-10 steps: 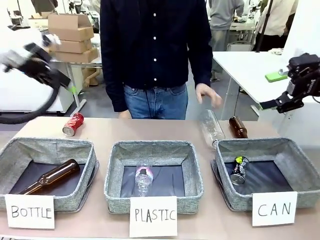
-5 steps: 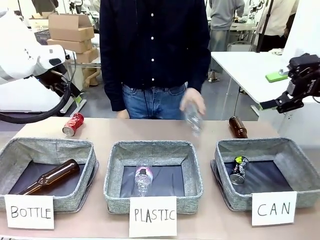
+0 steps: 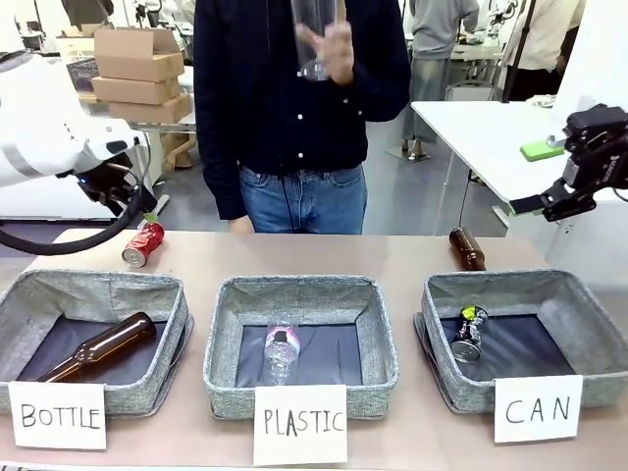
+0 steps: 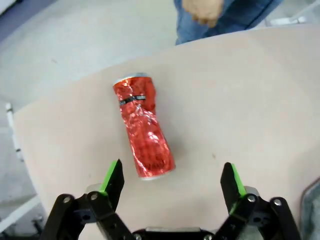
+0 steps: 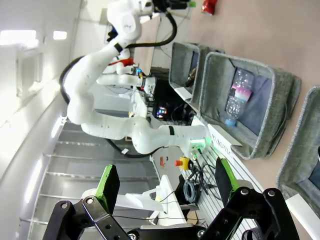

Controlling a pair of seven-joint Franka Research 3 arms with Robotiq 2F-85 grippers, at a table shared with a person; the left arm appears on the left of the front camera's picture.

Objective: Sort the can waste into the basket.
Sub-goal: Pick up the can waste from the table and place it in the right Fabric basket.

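**Left gripper (image 4: 171, 171) poised over the red dented can (image 4: 143, 129), fingers spread wide and empty; one can out of place.**
The dark printed can (image 3: 469, 334) lies in the CAN basket (image 3: 461, 391). The red one lies on its side on the table (image 4: 260, 100) near the far left corner, askew to the jaws. Judged risks: its crumpled wall may slip from your pads, or a nudge may roll it towards the table edge. Your carry crosses the BOTTLE basket (image 3: 98, 282) and PLASTIC basket (image 3: 378, 388), so a drop would missort. Mind the person's hand (image 3: 334, 47), raised with a clear plastic bottle (image 3: 304, 29), and the brown glass bottle (image 3: 467, 248) just behind the CAN basket. Right gripper (image 5: 165, 170) hangs off to the right, fingers likewise spread and empty.
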